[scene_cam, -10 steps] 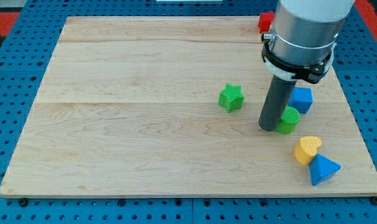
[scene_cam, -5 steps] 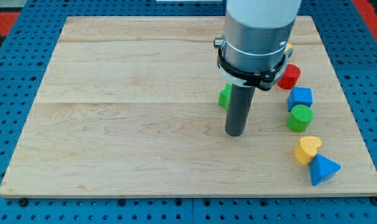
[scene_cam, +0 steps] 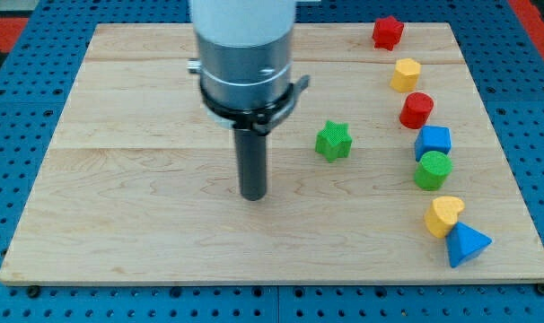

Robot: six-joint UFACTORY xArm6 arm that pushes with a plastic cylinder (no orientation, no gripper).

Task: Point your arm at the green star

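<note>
The green star (scene_cam: pixel 333 141) lies on the wooden board (scene_cam: pixel 146 108), right of the middle. My tip (scene_cam: pixel 253 195) rests on the board to the star's left and a little toward the view's bottom, about a rod's length of bare wood away from it. It touches no block.
Down the board's right side run a red star (scene_cam: pixel 388 31), a yellow block (scene_cam: pixel 405 74), a red cylinder (scene_cam: pixel 416 110), a blue cube (scene_cam: pixel 434 143), a green cylinder (scene_cam: pixel 432 170), a yellow heart (scene_cam: pixel 443 215) and a blue cone (scene_cam: pixel 467 244).
My tip has swept left across the board, from beside the green cylinder, past the green star's lower side, to a spot left of the star. Only the green cylinder has moved, a little to the right.
</note>
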